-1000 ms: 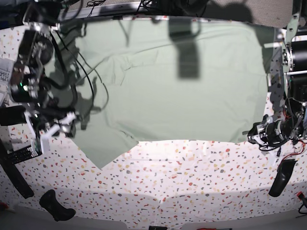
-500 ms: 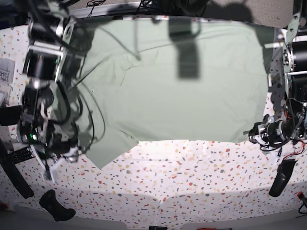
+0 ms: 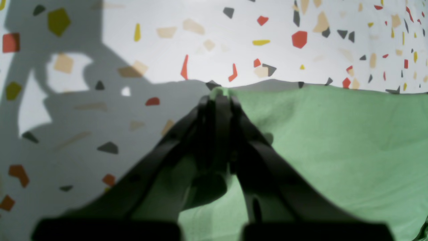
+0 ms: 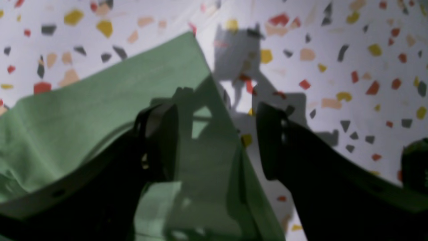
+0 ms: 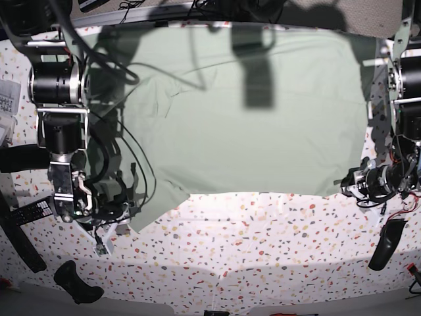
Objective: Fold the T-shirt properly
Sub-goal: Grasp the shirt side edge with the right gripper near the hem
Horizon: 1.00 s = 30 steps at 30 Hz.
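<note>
The terrazzo-patterned white tabletop [image 5: 263, 243] carries the large pale sage-green fabric T-shirt [image 5: 250, 125], spread mostly flat across the far half. One pointed sleeve corner [image 5: 141, 224] sticks out toward the near side on the base view's left.

The right arm's black gripper [image 4: 217, 140] hangs over that sleeve corner, low to the table. Jaws stand apart, one finger [image 4: 160, 140] over the cloth, the other over bare table. The sleeve edge runs between them. Nothing is gripped.

The left arm's black gripper [image 3: 219, 97] sits at the shirt's other near corner, on the base view's right. Fingers are pressed together, with a small tuft of green cloth showing at the tips. It appears clamped on the shirt's hem corner.

Risks, as judged from here:
- The right jaws straddle the sleeve edge rather than the cloth body. Closing here could catch only a thin sliver, or miss, and the corner would slip on lifting.
- The left hold is on very little fabric. A pull could tug it free.
- If only one side lifts, the shirt would drag skewed and the fold would wrinkle.
- Loose cables [image 5: 125, 191] hang near the right arm and could snag the cloth.
</note>
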Motion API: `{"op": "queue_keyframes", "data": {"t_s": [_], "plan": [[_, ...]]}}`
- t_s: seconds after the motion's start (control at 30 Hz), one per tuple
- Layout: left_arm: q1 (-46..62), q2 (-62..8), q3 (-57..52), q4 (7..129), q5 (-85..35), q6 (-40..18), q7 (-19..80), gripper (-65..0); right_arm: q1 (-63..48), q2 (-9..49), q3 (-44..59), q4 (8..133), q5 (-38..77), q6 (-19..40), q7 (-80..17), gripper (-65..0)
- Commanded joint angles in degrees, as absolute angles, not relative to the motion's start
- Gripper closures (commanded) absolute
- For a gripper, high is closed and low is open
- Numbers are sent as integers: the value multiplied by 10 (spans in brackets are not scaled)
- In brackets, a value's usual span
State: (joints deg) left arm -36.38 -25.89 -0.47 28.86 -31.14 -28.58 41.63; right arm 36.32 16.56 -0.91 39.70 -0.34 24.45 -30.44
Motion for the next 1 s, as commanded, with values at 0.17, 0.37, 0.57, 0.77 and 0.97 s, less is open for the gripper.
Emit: {"op": "queue_keyframes", "data": {"t_s": [0.17, 0.37, 0.57, 0.77, 0.97], "plan": [[-381, -267, -7, 296, -316, -288, 411, 0, 380, 170, -3, 350, -3, 244, -288, -356], [-381, -267, -7, 296, -316, -288, 411, 0, 381, 170, -3, 290, -3, 244, -285, -356], [-381, -267, -7, 296, -316, -288, 411, 0, 384, 170, -3, 286, -2, 262, -311, -169], [-381, -267, -7, 296, -316, -288, 379, 0, 386, 170, -3, 299, 1, 241, -317, 0], [-383, -267, -7, 296, -315, -288, 337, 0, 394, 170, -3, 334, -1, 235, -309, 0]]}}
